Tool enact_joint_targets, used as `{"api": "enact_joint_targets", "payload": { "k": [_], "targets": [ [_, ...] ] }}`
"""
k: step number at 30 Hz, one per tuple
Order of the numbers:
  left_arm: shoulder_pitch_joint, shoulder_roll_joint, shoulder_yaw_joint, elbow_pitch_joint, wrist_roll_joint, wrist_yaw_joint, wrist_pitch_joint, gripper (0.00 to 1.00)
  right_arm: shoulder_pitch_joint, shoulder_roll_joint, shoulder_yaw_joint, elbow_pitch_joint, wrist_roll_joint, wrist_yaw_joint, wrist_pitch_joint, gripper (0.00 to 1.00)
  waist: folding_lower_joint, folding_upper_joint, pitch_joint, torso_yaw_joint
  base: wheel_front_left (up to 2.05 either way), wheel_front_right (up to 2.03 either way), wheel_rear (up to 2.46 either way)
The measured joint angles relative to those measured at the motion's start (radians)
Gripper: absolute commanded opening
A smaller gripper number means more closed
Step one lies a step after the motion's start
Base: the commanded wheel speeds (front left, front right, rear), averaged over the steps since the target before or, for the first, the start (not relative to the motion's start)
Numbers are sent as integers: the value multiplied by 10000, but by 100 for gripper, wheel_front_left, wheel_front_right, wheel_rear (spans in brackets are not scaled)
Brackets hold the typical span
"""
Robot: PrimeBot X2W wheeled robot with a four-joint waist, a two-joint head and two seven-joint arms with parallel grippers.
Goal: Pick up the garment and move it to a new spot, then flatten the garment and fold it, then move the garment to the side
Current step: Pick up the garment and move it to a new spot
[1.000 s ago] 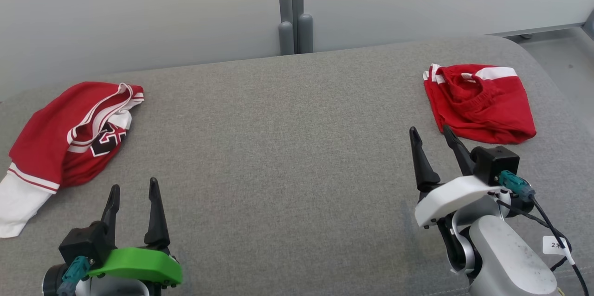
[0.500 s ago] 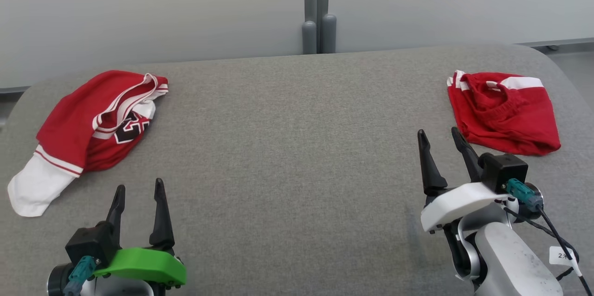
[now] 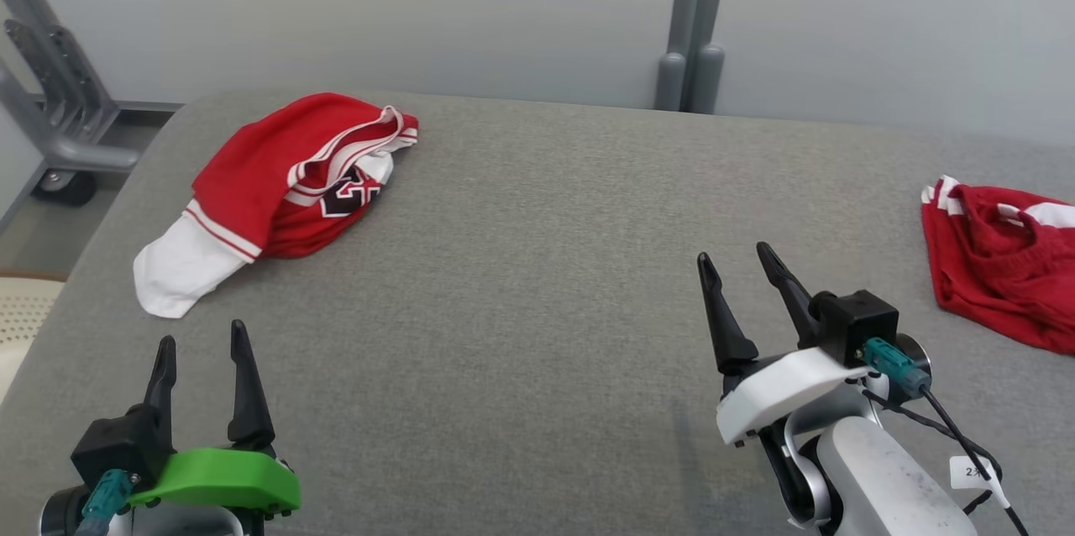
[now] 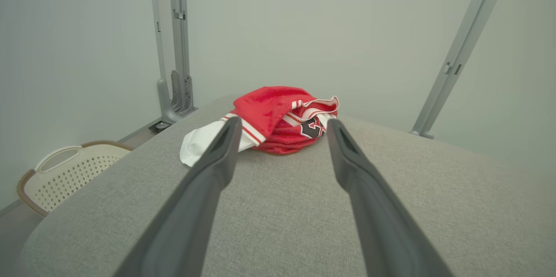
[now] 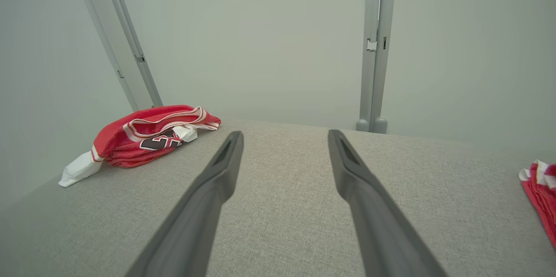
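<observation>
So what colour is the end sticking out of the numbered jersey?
White end; head view best.

Head high, wrists low; shared jersey [image 3: 256, 175]

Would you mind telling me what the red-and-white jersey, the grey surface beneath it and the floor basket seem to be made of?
Jersey: soft matte knit, probably synthetic; it slumps in limp folds. Grey surface: matte woven upholstery; a flecked weave shows up close. Basket: likely moulded cream plastic; regular punched holes, brown rim.
</observation>
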Motion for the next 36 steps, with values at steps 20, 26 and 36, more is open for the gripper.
{"api": "enact_joint_targets", "payload": {
  "k": [20,26,36],
  "targets": [
    [18,8,-569,-211,303,0,265,100,223,173,-176,-79,-15,-36,71,100,0,0,-183,2151,0,0,0],
    [-39,2,-654,-257,303,0,454,100,223,111,-355,-209,-134,-38,151,100,0,0,68,2106,0,0,0],
    [-2313,15,-851,255,228,-92,1411,100,-134,-349,-665,-639,-571,-42,514,100,0,0,845,1968,0,0,0]
  ]
}}
